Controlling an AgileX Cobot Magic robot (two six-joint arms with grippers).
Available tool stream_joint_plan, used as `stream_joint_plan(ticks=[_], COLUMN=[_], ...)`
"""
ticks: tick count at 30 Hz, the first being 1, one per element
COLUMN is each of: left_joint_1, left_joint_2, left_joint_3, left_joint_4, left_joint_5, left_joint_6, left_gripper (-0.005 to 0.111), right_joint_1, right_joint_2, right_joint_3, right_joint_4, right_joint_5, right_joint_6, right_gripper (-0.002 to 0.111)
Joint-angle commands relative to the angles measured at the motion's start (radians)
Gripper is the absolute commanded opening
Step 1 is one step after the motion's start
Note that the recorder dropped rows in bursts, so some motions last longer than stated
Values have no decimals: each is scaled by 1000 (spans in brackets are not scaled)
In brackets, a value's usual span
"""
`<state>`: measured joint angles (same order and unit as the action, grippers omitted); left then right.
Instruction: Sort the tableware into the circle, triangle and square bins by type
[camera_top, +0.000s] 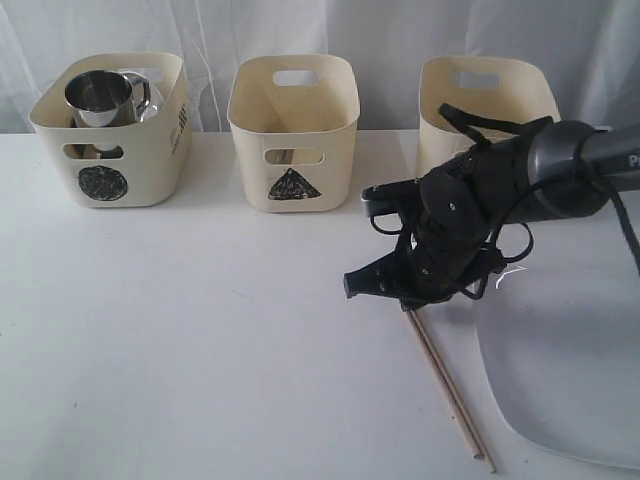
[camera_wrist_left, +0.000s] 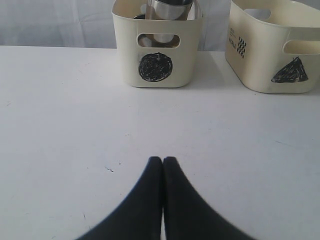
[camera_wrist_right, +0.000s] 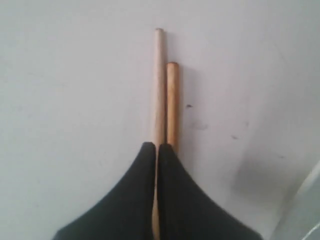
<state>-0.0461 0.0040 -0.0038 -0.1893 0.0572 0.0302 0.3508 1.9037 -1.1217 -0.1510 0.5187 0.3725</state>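
Since the right gripper (camera_wrist_right: 156, 147) has its jaws pinched almost fully together above the wooden chopsticks (camera_wrist_right: 165, 90), which lie flat on the table (camera_wrist_right: 60, 100) just beside the white plate (camera_top: 570, 400), it may grip only one stick, leaving the other to slip or swing loose.

white table (camera_top: 200, 350), 3 bins (camera_top: 292, 130), chopsticks (camera_top: 450, 390), sq plate (camera_top: 570, 380)

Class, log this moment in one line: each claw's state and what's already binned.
left claw shut, empty | right claw shut above chopsticks lying on table | circle bin holds steel mug | plate unsorted
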Motion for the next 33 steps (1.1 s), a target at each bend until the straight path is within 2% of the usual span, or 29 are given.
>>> stream_joint_plan(ticks=[1,3,7,9,11,13,15,24,33], left_joint_1=[3,3,3,3,3,3,3,3,3], left_joint_2=[-4,-4,-4,-4,-4,-4,-4,-4,-4], left_joint_3=[4,4,4,4,4,4,4,4,4], left_joint_4=[-2,-2,-2,-2,-2,-2,-2,-2,-2], left_joint_5=[-5,-5,-5,-5,-5,-5,-5,-5,-5], left_joint_6=[-4,-4,-4,-4,-4,-4,-4,-4,-4], left_gripper=[0,0,0,0,0,0,0,0,0], right_joint_1=[15,15,11,11,11,11,11,18,27], right_joint_2=[-151,-219,-236,-236,-236,-236,-227,-62,-38], right_joint_3=[75,132,173,182,182,182,184,201,201], right_joint_4=[-4,-4,-34,-34,-34,-34,-32,-25,26], right_joint_5=[-98,-171,-109,-92,-70,-70,-69,-72,-71], right_joint_6=[-12,-12,-12,-12,-12,-12,-12,-12,-14], right_gripper=[0,0,1,9,28,41,46,46,45])
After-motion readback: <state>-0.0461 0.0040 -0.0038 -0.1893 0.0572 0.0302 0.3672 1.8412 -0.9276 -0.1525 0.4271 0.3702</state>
